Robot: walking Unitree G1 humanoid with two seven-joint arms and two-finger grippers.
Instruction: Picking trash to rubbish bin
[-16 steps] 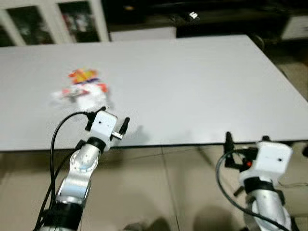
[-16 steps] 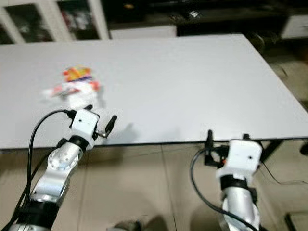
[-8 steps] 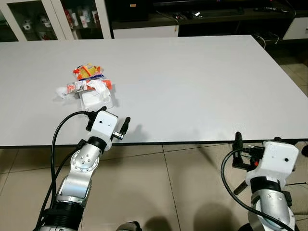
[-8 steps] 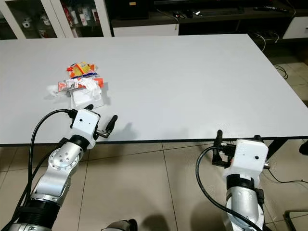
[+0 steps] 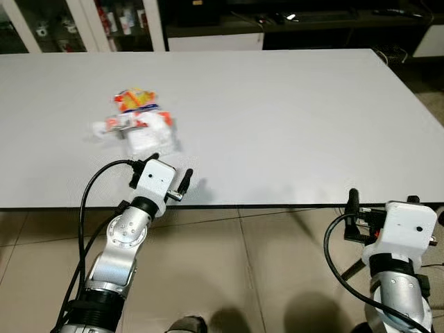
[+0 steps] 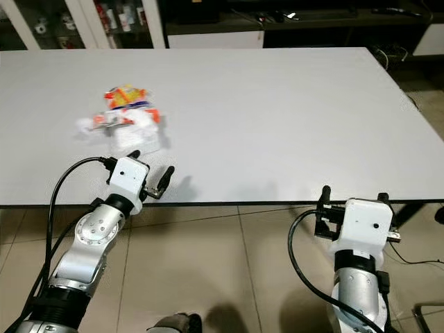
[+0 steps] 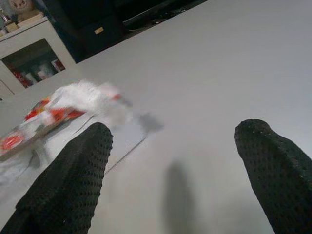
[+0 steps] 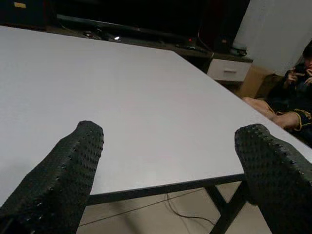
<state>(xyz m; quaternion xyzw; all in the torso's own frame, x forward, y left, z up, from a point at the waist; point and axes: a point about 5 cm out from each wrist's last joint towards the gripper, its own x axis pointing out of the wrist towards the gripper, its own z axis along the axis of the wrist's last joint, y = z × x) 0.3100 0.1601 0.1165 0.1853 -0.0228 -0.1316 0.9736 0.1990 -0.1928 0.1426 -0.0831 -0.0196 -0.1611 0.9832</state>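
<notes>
Trash pile (image 5: 135, 121) on worktop (image 5: 291, 118), left of centre in view; view shifted since half-second ago, camera move, pile untouched. Left hand (image 7: 170, 195) wide, empty, at near edge, just short of trash. Right hand (image 8: 168, 170) wide, idle. Grasp not started.

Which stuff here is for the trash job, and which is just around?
For the job:
- trash pile on the table
- left gripper, open, near the pile

Just around:
- right gripper, open, idle
- cabinet
- seated person
</notes>
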